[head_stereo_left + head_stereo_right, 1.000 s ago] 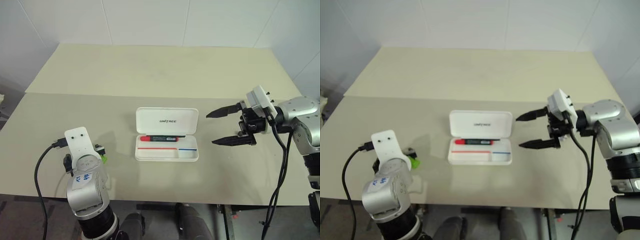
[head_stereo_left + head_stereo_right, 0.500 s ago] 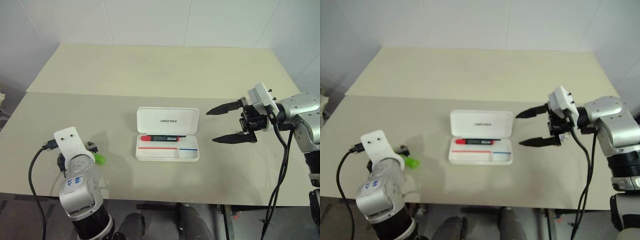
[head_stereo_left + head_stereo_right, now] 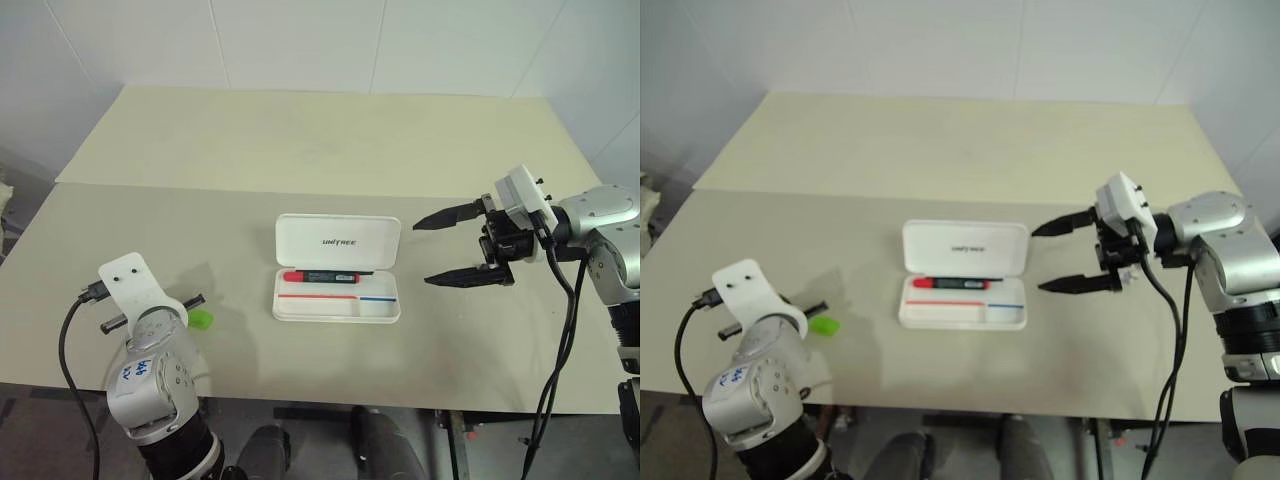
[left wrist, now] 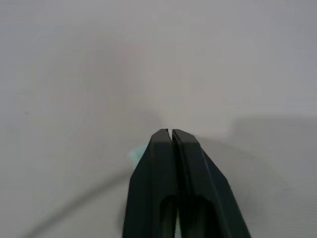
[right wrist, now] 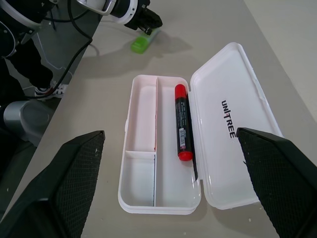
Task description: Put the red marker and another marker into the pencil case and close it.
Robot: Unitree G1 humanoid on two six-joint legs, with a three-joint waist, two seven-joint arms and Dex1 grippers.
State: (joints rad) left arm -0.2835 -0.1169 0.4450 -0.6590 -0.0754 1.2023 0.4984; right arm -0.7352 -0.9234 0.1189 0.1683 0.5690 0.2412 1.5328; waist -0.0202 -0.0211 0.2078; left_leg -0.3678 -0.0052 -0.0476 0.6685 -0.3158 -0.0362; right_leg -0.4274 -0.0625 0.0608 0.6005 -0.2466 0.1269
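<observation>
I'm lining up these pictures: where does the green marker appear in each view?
Left eye: green marker on the table beside the left gripper, left of the pencil case.
Right eye: same place.
Left wrist: a pale green sliver beside the shut fingers.
Right wrist: beyond the case.
Shared landmark: the pencil case.

Table (image 3: 300, 140): I see its far half bare, with open surface on every side of the pencil case (image 3: 337, 268), which lies mid-table with its lid flat open behind the tray. The red marker (image 3: 318, 276) fills the tray's rear channel; the front compartments are free. The green marker (image 3: 200, 319) lies well left of the case, tight beside my left pincer (image 3: 196, 299); my right pincer (image 3: 428, 252) hangs just right of the case.
</observation>
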